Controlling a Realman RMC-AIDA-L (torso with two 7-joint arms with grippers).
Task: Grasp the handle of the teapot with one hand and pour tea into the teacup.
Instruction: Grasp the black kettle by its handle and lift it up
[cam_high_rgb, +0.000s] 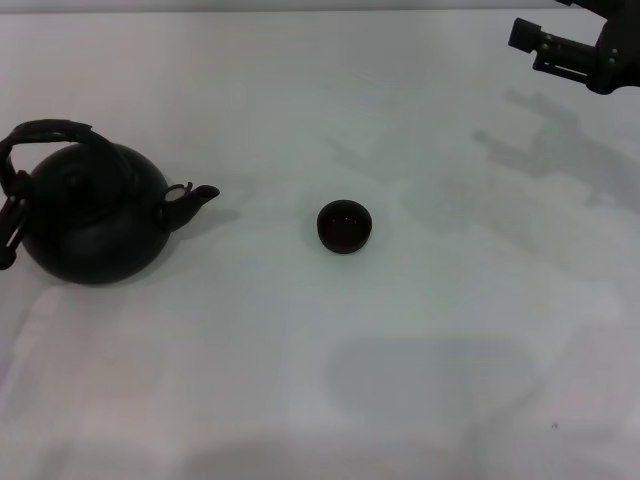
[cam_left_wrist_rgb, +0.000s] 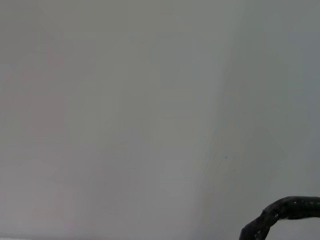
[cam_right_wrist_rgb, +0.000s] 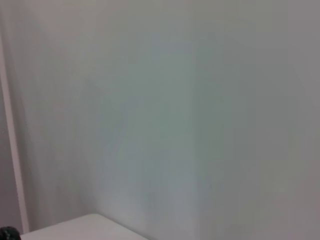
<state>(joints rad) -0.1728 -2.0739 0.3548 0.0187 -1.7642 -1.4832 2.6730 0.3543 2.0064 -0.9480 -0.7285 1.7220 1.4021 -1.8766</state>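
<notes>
A: Step? Looks like the very start, nothing grasped. On the table (cam_high_rgb: 420, 380), the teapot (cam_high_rgb: 90, 220) sits at the far left, spout pointing toward the teacup (cam_high_rgb: 345, 226), which stands mid-table, well apart from the pot.

B: Arms?

A: Right gripper (cam_high_rgb: 560, 45) hangs at the far right corner, well away from both things. Its jaws are apart. Left gripper is only just in the head view; its wrist view only catches a dark curved piece at the edge, can't say what, so jaws unknown there.

B: Next move?

A: My guess: a gripper has to get over the handle (cam_high_rgb: 50, 130), the arched bail on top of the pot, and close on it. The left arm is probably nearer. Pot looks heavy, so a firm hold before lifting and tipping.

B: Counts?

A: One table, one teapot, one handle, two grippers showing, one teacup.
</notes>
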